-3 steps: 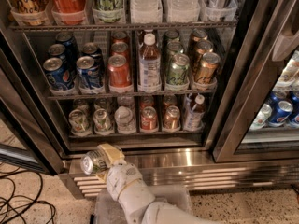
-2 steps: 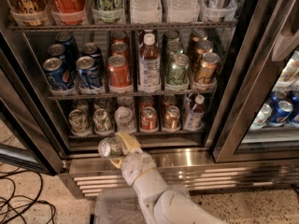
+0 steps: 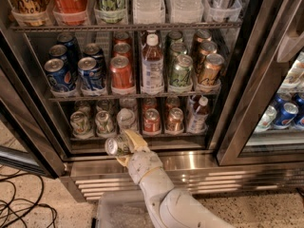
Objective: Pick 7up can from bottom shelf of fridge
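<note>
- Half hidden behind the clasped 7up can [image 3: 114,147]: fingers [image 3: 136,139] of the gripper [image 3: 124,147], just before the bottom shelf [image 3: 161,136].
- Too blurred to read: that can's markings.
- Cut off by the upper edge: top-row bottles [image 3: 148,4].

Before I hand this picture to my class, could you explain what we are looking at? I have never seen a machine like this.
This is one picture from a single camera looking down into a drinks fridge; where the camera sits is unknown. The white jointed limb rising from the bottom edge is a robot arm. Its tip, the end effector, is a two-finger clamp shut on the 7up can, held tilted with its silver lid facing left, just in front of the bottom shelf. Other cans and a small bottle stand on that shelf; blue cans, a red can and a taller bottle stand on the rack above.
</note>
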{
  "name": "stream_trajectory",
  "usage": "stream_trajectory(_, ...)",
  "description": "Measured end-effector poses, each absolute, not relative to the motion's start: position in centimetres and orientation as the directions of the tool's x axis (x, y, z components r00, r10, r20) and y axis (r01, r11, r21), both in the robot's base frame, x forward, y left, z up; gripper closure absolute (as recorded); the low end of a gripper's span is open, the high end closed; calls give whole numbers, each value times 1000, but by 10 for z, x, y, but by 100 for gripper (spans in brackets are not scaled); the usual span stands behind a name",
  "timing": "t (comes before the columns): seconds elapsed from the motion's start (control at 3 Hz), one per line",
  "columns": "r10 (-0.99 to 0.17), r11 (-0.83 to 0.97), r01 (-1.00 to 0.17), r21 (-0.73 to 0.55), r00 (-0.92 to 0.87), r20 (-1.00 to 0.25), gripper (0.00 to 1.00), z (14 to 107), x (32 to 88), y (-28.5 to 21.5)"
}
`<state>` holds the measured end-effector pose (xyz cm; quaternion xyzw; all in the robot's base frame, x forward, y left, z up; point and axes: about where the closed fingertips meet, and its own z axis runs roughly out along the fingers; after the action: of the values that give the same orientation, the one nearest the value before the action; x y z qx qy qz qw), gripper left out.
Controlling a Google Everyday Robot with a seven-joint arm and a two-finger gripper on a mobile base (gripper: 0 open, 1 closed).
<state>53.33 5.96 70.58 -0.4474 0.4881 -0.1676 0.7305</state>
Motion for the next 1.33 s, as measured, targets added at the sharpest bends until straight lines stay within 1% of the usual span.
stream_trajectory(0.33,-681,544,-192,-817,467,-563,100,706,533,60)
stream_trajectory(0.67,-603,605,-220,-765,501,-621,100,722,532,58)
stream_trajectory(1.0,-367,758,-291,-584,549,-751,100,776,533,33)
stream_trajectory(1.33,-168,803,-351,-482,643,-748,100,839,513,23)
